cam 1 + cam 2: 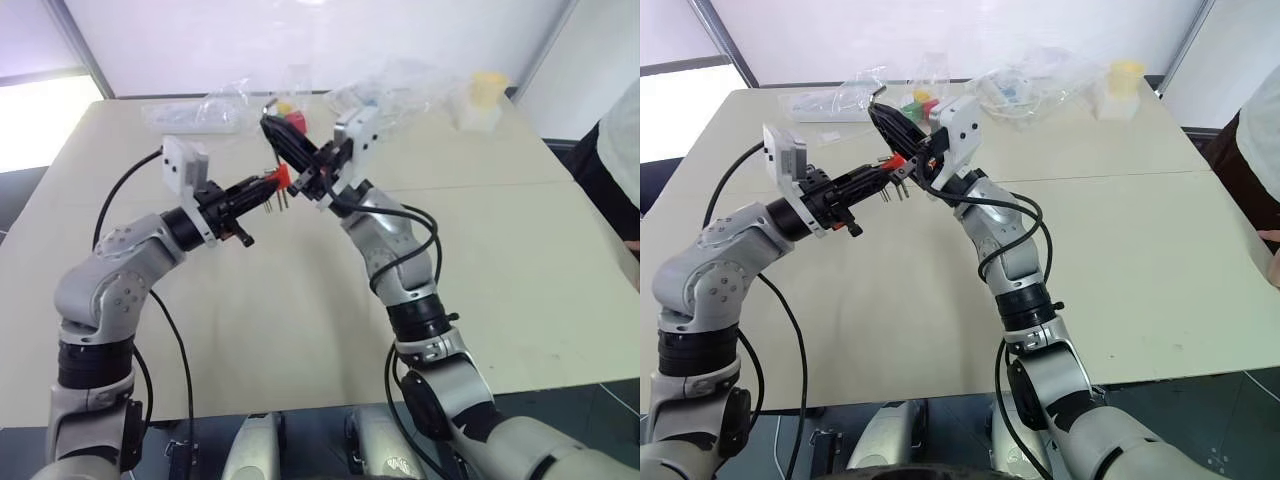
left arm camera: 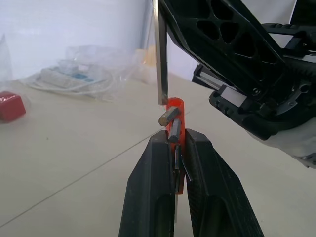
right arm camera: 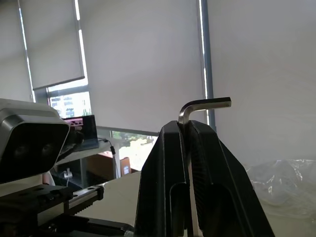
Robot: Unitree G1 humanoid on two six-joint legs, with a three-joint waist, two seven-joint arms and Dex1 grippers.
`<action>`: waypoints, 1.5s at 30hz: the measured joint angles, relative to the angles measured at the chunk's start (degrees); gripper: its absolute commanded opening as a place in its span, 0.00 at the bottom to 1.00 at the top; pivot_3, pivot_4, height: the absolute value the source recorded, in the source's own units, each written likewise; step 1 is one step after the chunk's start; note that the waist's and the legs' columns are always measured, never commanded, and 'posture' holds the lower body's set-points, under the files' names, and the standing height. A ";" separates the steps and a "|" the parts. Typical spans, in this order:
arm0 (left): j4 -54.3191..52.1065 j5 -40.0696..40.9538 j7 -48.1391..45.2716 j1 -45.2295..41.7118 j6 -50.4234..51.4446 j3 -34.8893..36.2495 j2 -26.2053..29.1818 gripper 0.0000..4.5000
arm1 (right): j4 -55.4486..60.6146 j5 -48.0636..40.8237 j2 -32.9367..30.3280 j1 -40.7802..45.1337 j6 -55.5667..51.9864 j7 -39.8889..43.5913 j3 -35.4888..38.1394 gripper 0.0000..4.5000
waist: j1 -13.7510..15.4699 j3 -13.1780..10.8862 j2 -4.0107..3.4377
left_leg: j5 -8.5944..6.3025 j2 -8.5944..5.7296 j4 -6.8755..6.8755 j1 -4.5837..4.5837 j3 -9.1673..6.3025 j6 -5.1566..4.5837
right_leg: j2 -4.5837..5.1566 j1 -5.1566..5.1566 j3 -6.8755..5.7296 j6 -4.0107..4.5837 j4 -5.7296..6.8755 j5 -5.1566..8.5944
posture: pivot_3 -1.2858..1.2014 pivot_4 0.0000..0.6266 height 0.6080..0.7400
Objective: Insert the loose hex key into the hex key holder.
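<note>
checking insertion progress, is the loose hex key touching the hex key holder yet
Cannot tell. In the left wrist view the loose hex key's lower end sits right at the top edge of the hex key holder, with no plain gap or contact.

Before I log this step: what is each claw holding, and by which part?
Left claw grips the hex key holder by its lower body; right claw grips the loose hex key on its long shaft, below the bend.

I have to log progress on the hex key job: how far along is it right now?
Done: both parts are picked up. The left gripper is shut on the hex key holder, the right gripper shut on the loose hex key. In hand: the key's straight end hangs just at the holder's top, above the table. Left: pushing it into a slot; it is not seated.
</note>
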State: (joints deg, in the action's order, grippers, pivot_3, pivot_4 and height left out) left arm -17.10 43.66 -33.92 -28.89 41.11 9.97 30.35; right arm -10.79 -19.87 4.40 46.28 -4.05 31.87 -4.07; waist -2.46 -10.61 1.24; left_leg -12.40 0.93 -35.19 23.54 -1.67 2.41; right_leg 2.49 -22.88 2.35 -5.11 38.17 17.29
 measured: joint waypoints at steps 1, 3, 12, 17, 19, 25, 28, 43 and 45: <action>-0.11 0.18 0.12 0.00 0.00 0.03 0.00 0.00 | -0.23 0.01 -0.03 0.07 0.03 0.02 0.04 0.00 | 0.00 0.00 0.00 | 0.00 0.00 0.00 0.00 0.00 0.00 | 0.00 0.00 0.00 0.00 0.00 0.00 | 0.52 0.24 1.00; -0.16 0.40 0.30 0.01 0.00 0.03 0.00 0.00 | -0.67 0.02 -0.08 0.07 0.02 0.05 0.06 0.00 | 0.00 0.00 0.00 | 0.00 0.00 0.00 0.00 0.00 0.00 | 0.00 0.00 0.00 0.00 0.01 0.00 | 0.52 0.24 1.00; -0.16 0.56 0.54 0.71 -0.10 0.02 0.02 0.00 | -0.47 -0.29 -0.64 0.32 -0.64 0.08 0.14 0.00 | -0.02 0.00 0.00 | 0.00 0.00 0.00 0.00 0.00 0.00 | -0.01 0.00 0.00 0.00 0.00 0.00 | 0.52 0.24 1.00; 0.19 -0.45 0.46 1.17 -0.30 -0.03 0.13 0.00 | 0.17 -0.65 -0.96 0.63 -0.78 0.09 0.13 0.00 | 0.00 0.00 0.00 | 0.00 0.00 0.00 0.00 0.00 0.00 | 0.00 0.00 0.00 0.00 0.00 0.00 | 0.52 0.24 1.00; 0.20 -0.68 0.39 1.17 -0.33 -0.03 0.13 0.00 | 0.57 -0.68 -0.95 0.83 -0.92 0.06 0.12 0.00 | 0.01 0.00 0.00 | 0.00 0.00 0.00 0.00 0.00 0.00 | 0.00 0.00 0.00 0.00 0.00 0.00 | 0.52 0.24 1.00; 0.20 -0.75 0.34 1.06 -0.34 -0.03 0.10 0.00 | 1.35 -0.66 -0.89 1.06 -1.35 0.01 -0.08 0.00 | 0.01 0.00 0.00 | 0.00 0.00 0.00 0.00 0.00 0.00 | 0.00 0.00 0.00 0.00 0.00 0.00 | 0.52 0.24 1.00; 0.20 -0.74 0.38 0.99 -0.34 -0.03 0.07 0.00 | 1.73 -0.65 -0.82 0.97 -1.47 0.02 -0.36 0.00 | 0.00 0.00 0.00 | 0.00 0.00 0.00 0.00 0.00 0.00 | 0.00 0.00 0.00 0.00 0.00 0.00 | 0.52 0.24 1.00; 0.18 -0.67 0.70 -0.18 -0.33 0.00 0.09 0.00 | 1.73 -0.59 -0.73 0.00 -1.75 0.08 -1.18 0.00 | 0.00 0.00 0.00 | 0.00 0.00 0.00 0.00 0.00 0.00 | -0.01 0.00 0.00 0.00 0.00 0.00 | 0.52 0.24 1.00; 0.18 -0.64 0.70 -0.17 -0.32 0.00 0.10 0.00 | 1.73 -0.59 -0.73 -0.02 -1.74 0.08 -1.20 0.00 | 0.00 0.00 0.00 | 0.00 0.00 0.00 0.00 0.00 0.00 | -0.01 0.00 0.00 0.00 0.00 0.00 | 0.52 0.24 1.00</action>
State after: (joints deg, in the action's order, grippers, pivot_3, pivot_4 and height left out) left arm -16.92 43.02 -33.22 -29.06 40.80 9.96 30.45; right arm -9.06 -20.47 3.68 46.26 -5.79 31.96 -5.26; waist -2.47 -10.61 1.24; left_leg -12.40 0.93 -35.19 23.54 -1.67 2.41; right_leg 2.49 -22.88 2.35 -5.10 38.17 17.29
